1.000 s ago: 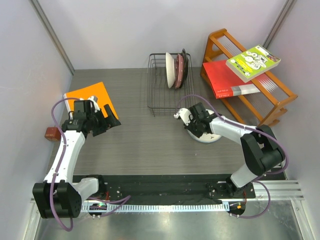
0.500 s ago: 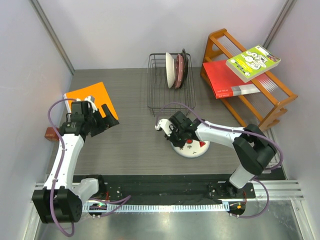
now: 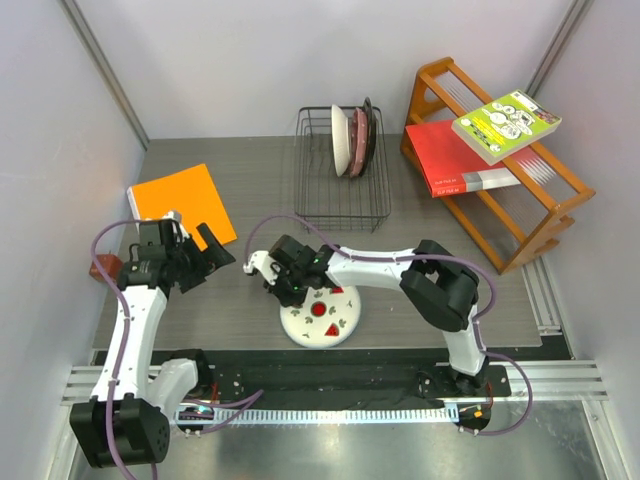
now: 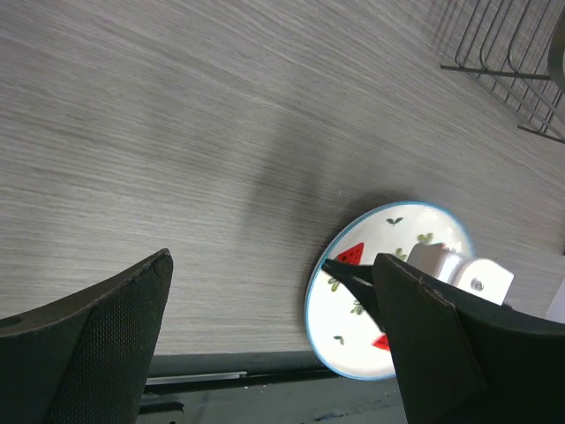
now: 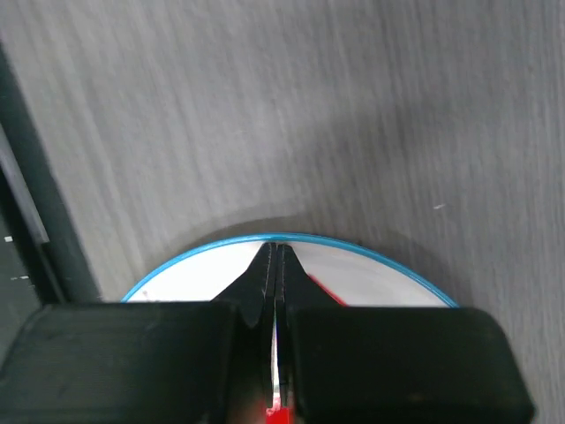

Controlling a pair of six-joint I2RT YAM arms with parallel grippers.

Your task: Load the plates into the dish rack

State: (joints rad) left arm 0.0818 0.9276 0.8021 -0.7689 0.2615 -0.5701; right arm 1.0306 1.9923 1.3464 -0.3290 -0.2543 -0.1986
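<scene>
The white plate with red fruit motifs (image 3: 325, 320) lies flat near the table's front edge, its near rim over the black strip; it also shows in the left wrist view (image 4: 340, 322) and the right wrist view (image 5: 203, 278). My right gripper (image 3: 298, 293) is shut, its joined tips (image 5: 274, 252) resting on the plate's surface just inside its rim. My left gripper (image 3: 208, 255) is open and empty, left of the plate and above the table (image 4: 274, 344). The black wire dish rack (image 3: 325, 200) stands at the back with three plates (image 3: 355, 140) upright at its right end.
An orange folder (image 3: 185, 200) lies at the back left. An orange wooden shelf (image 3: 535, 215) at the right holds a red book (image 3: 455, 160) and a green book (image 3: 505, 125). A brown block (image 3: 103, 267) sits by the left wall.
My right gripper has slid the fruit plate from right of centre leftward and toward the front edge. My left arm has drawn back slightly toward the near side.
</scene>
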